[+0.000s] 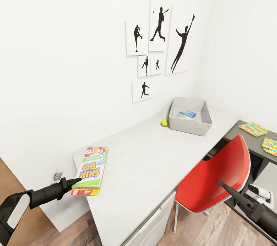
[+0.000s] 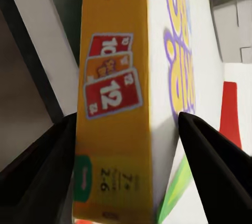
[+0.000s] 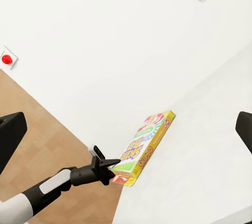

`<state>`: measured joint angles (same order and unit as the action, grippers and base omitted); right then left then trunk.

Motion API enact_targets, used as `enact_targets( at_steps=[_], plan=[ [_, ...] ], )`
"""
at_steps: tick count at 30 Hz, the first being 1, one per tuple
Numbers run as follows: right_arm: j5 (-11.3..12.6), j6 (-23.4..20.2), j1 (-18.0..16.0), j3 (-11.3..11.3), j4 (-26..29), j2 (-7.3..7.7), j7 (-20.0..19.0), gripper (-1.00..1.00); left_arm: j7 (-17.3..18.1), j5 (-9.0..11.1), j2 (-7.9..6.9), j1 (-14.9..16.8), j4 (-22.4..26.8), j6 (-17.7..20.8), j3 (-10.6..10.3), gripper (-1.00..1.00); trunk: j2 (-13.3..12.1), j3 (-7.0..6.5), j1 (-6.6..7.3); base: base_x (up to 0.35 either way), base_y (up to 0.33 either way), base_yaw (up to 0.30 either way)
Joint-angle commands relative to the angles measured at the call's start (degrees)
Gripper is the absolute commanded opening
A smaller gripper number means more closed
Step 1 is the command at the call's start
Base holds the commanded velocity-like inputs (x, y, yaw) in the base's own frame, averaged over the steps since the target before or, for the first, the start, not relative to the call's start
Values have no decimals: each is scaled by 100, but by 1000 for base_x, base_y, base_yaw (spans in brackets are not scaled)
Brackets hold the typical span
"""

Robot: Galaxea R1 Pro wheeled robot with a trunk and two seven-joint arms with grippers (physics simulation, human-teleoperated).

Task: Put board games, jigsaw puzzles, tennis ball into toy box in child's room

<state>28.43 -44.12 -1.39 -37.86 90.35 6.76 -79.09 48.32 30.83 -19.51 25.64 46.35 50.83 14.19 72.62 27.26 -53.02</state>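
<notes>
Squarely gripped: flat glossy board game (image 1: 91, 169)

A red moulded plastic chair (image 1: 215, 178) with thin metal legs stands just beside the right gripper, touching nothing on it. Six white rectangular pictures with black ball-player silhouettes (image 1: 159, 52) hang on the white wall (image 1: 57, 65), far beyond both grippers. Below the left gripper lies a brown wood-plank floor (image 3: 47, 140). A small white wall plate with a red round button (image 3: 7, 59) is well apart from the left gripper.
</notes>
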Motion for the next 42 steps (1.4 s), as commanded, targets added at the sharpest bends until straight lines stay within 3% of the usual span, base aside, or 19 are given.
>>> enact_targets(
  at_steps=[1, 28, 42],
  plan=[
    [14, -50, -3, -2, 0, 0, -8, 100, 25, -86, 0, 3, -3, -18, 5, -100, -37, -12, 22, 0, 0, 0],
    [14, -25, -7, 37, -27, -8, 34, 100, 151, -70, -39, 3, 56, 117, 40, -100, -1120, -496, 615, 0, 0, 0],
    [15, -16, -5, 27, -131, -7, 33, 100, 1262, -82, -94, 3, 130, 116, 17, -100, -1681, -748, 922, 0, 0, 0]
  ],
)
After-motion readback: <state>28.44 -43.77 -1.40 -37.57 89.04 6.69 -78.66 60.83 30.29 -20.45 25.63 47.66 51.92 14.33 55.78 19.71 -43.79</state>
